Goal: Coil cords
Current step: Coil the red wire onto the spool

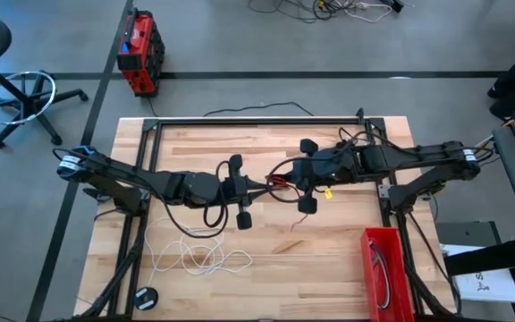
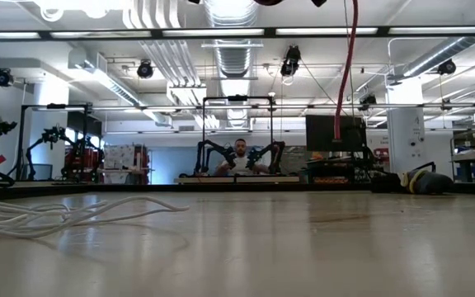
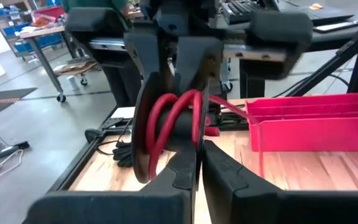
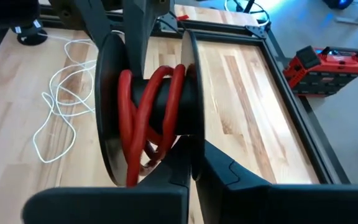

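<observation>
Slippage at the flanges is the first worry. The left gripper (image 3: pixel 201 152) has its fingers drawn together on what looks like one thin flange of a dark spool (image 3: pixel 140 130). The right gripper (image 4: pixel 194 155) pinches the opposite flange the same way, so the spool hangs between them above the middle of the wooden table (image 1: pixel 329 259). Each hold is on an edge only, so a twist from one arm that the other does not match could likely lever the spool out of a pinch.

The red cord (image 4: pixel 125 124) sits on the hub in loose, crossing turns rather than neat rows. One strand hangs below the spool in the low view. My judgement is that slack turns could slide off over a flange, or the hanging tail could snag on a finger and pull a wrap loose.

Room is tight where the two wrists meet nose to nose, with bare wood on both sides of them. The white cord (image 1: pixel 199 258) lies in open loops near the front edge on the left arm's side, well apart from the spool. A red bin (image 1: pixel 367 268) stands at the front right corner. A dark metal frame (image 1: pixel 266 120) edges the back and sides of the table, and the arms' bases sit against it.
</observation>
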